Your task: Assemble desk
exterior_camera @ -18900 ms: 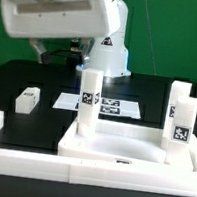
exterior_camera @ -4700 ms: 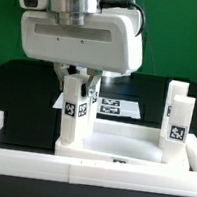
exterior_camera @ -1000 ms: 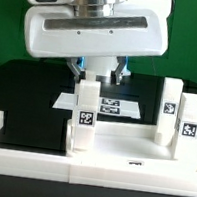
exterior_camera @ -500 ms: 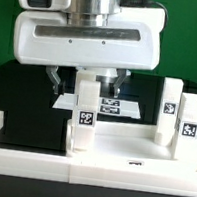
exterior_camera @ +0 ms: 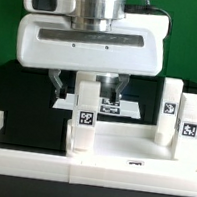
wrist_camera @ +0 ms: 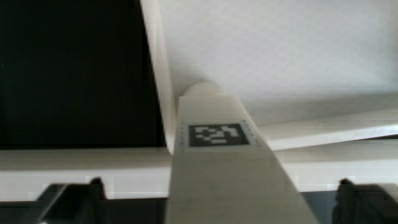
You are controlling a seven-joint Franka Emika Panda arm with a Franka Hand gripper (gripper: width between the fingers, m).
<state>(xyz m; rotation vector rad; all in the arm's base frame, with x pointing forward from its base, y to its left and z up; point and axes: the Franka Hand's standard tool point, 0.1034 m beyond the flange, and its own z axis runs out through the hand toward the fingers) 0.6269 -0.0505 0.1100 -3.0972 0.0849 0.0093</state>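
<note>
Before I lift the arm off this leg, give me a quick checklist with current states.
1. Gripper open, fingers clear of the leg on both sides: ok.
2. Leg upright in the panel near corner: ok.
3. Leg fully seated in its socket: cannot tell, base hidden by the rim.
4. Two far legs standing upright: ok.
5. Fourth leg located: ok, partly hidden behind this leg.

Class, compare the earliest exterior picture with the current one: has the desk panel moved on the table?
No. The desk panel has stayed in the same place, measured against the marker board behind it.
</note>
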